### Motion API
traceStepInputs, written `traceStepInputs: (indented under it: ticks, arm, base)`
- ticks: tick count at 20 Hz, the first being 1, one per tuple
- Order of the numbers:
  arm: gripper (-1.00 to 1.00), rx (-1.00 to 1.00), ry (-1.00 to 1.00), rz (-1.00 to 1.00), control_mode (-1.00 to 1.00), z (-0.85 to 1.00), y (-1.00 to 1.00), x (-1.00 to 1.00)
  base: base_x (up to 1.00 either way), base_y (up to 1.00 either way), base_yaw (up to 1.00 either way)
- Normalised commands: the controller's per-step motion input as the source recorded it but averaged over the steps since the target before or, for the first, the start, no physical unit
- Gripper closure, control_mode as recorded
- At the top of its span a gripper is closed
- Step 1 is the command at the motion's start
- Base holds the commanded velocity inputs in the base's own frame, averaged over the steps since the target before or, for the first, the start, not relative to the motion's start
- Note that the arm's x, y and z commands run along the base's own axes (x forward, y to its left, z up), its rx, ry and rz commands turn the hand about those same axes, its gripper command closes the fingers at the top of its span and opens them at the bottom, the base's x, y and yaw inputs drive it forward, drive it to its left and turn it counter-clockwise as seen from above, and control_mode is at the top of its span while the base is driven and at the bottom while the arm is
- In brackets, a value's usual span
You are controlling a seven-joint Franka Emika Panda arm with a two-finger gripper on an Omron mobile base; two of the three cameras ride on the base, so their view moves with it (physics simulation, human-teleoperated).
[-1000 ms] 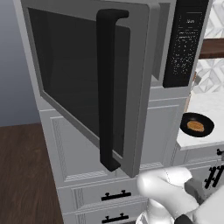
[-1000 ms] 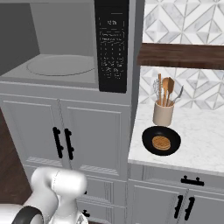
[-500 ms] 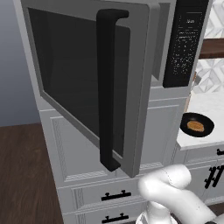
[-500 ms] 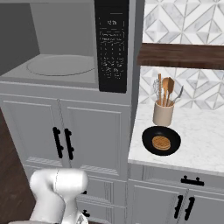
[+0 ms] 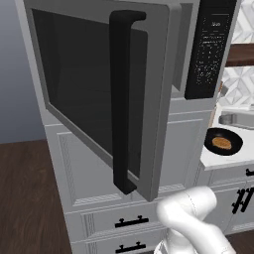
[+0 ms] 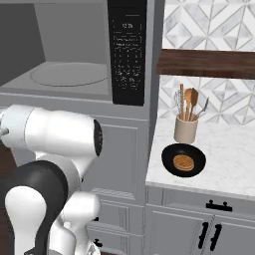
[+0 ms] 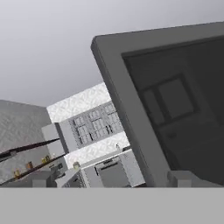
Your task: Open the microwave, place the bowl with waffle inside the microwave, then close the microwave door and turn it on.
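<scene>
Grey cabinetry [image 6: 119, 164] frames the built-in microwave [image 6: 74, 55], whose cavity stands open with the round turntable [image 6: 69, 73] bare beside the black control panel [image 6: 127, 50]. Its microwave door [image 5: 99, 94] is swung wide toward the left base camera, the long black bar handle [image 5: 121, 99] upright on it. Off to the right, the black bowl [image 6: 184, 160] sits on the marble counter [image 6: 224, 164] with the waffle [image 6: 183, 162] lying in it, just in front of a utensil crock [image 6: 186, 128]. In the hand view the gripper [image 7: 111, 178] looks past the door's grey frame; its tips stand apart with nothing between them.
</scene>
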Motion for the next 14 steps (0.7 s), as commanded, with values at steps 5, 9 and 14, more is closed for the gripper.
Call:
traceStepInputs:
  ticks: [5,9,14]
  arm:
    - [-1.00,0.14,0.03,0.15,-1.00,0.01,0.52,0.52]
    - [-1.00,-0.05,0.10,-0.23,-1.00,0.04,0.99,0.00]
    - [-1.00,-0.03,0.12,-0.17,-1.00,0.00,0.90,0.00]
  base:
    - [0.00,0.00,0.00]
    - [0.00,0.00,0.00]
    - [0.00,0.00,0.00]
